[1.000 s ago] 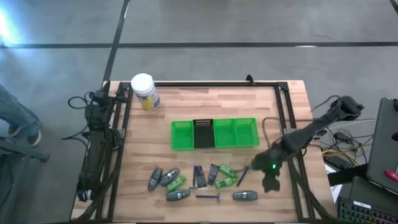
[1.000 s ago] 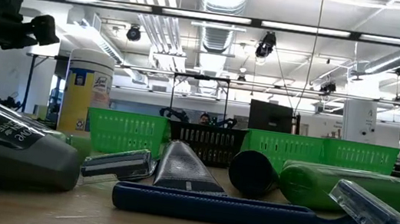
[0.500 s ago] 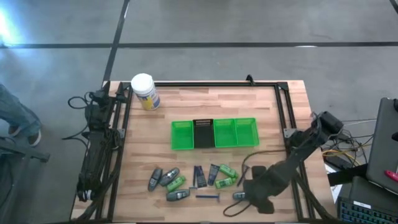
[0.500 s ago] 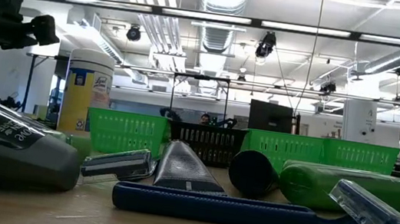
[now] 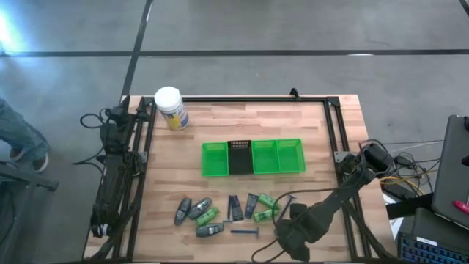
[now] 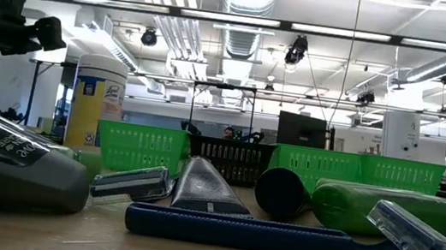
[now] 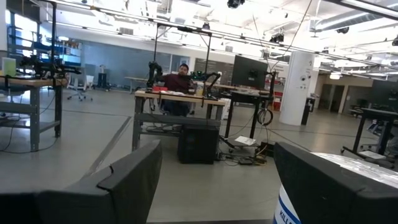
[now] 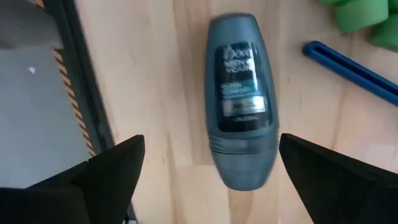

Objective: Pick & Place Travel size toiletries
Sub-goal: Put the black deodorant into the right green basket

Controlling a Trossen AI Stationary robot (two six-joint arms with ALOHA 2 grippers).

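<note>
The right hand (image 5: 292, 233) hangs over the front edge of the tabletop (image 5: 308, 125), toward the front right corner, its two fingers (image 8: 102, 171) spread wide apart and holding nothing. Directly beneath it lies a grey roll-on deodorant (image 8: 240, 99) flat on the wood, framed between the two fingers in the right wrist view, with a blue razor handle (image 8: 348, 71) just beside it. The other travel toiletries (image 5: 220, 213) lie scattered along the front edge, near the green four-compartment tray (image 5: 253, 158) at mid-table. The step in hand looks like the approach to a first pick. Next, the hand probably needs to descend so the fingers straddle the deodorant's body, then close. The left hand (image 7: 211, 186) waits at the left edge, fingers apart, empty.
</note>
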